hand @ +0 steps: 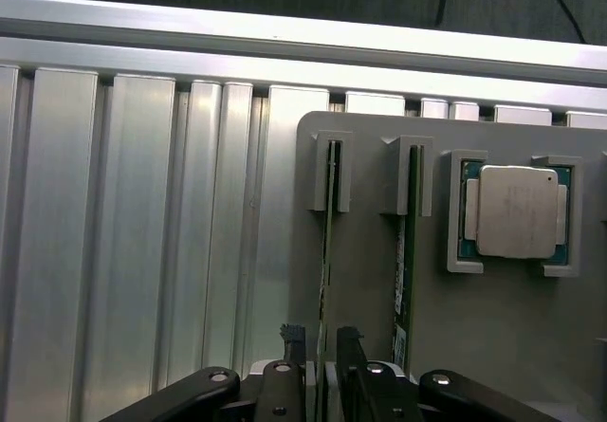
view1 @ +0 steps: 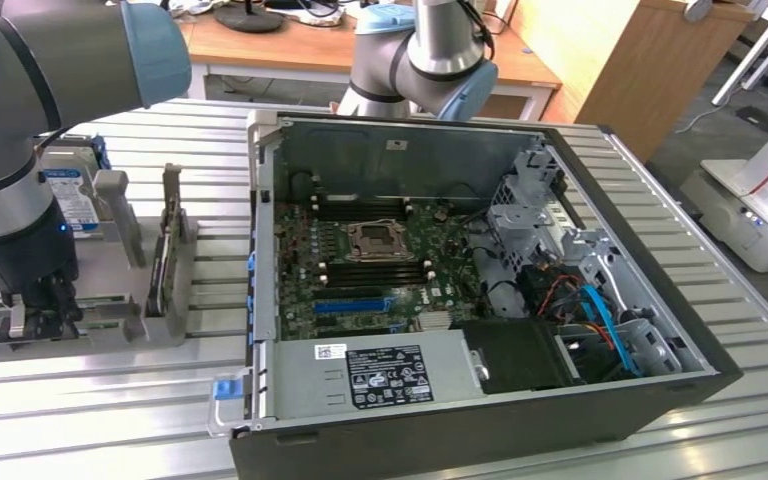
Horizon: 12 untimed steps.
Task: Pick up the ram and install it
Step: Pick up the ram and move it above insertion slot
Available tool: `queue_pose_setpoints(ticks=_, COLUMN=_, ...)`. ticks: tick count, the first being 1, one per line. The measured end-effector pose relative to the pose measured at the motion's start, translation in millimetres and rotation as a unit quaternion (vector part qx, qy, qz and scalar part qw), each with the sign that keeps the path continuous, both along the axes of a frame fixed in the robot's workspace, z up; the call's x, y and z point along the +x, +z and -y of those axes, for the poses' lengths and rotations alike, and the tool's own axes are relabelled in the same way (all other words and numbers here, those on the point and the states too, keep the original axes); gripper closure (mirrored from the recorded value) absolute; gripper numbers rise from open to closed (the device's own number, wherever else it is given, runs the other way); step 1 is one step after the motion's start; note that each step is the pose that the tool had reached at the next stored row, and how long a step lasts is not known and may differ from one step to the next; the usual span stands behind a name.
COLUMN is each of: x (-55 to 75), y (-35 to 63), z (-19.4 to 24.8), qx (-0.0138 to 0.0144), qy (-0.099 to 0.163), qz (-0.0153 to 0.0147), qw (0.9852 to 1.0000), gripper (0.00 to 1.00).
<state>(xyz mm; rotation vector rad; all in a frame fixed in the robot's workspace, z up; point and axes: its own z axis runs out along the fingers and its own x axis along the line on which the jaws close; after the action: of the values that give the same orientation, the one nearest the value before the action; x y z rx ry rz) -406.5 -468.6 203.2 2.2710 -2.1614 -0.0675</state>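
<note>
Pincer [hand: 321, 339] narrowly open astride one ram [hand: 326, 251] of two; one processor [hand: 517, 211]

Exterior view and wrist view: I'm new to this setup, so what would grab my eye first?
The open computer case, motherboard exposed, dominates the exterior view's middle. At that view's left the gripper hangs low over a grey holder; the wrist view shows its open fingers either side of the ram, a processor chip nearby.
</note>
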Motion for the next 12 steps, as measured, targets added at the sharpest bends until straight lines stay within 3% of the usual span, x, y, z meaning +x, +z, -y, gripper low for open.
queue_pose_setpoints(ticks=12, x=0.0, y=0.2, z=0.0, qx=0.0, qy=0.0, qz=0.0, qw=1.0, gripper=0.73)
